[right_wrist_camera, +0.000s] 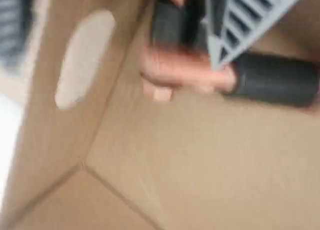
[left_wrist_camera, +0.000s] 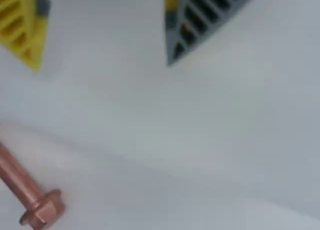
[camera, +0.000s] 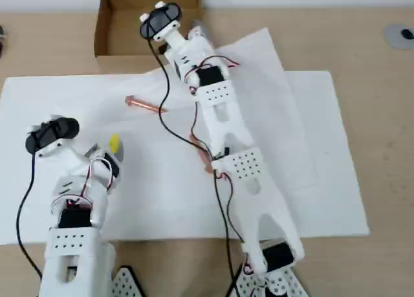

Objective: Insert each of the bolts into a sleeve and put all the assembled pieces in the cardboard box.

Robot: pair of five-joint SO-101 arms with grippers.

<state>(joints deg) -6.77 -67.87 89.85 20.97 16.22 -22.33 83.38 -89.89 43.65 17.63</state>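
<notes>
A copper bolt (camera: 145, 104) lies on the white paper, ahead of my left gripper (camera: 114, 144). The left wrist view shows that bolt's head (left_wrist_camera: 37, 207) beyond the left gripper (left_wrist_camera: 100, 29), which hangs open over bare paper with nothing in it. My right gripper (camera: 193, 33) is over the cardboard box (camera: 107, 25) at the back of the table. In the right wrist view its fingers (right_wrist_camera: 250, 24) stand wide apart inside the box (right_wrist_camera: 75, 115). A copper bolt in a dark sleeve (right_wrist_camera: 275, 79) lies on the box floor by one finger, with another dark sleeve (right_wrist_camera: 170, 24) behind it.
White paper sheets (camera: 304, 154) cover most of the wooden table. A small copper piece (camera: 208, 162) peeks out from under the right arm. A grey round object (camera: 400, 35) sits at the far right edge.
</notes>
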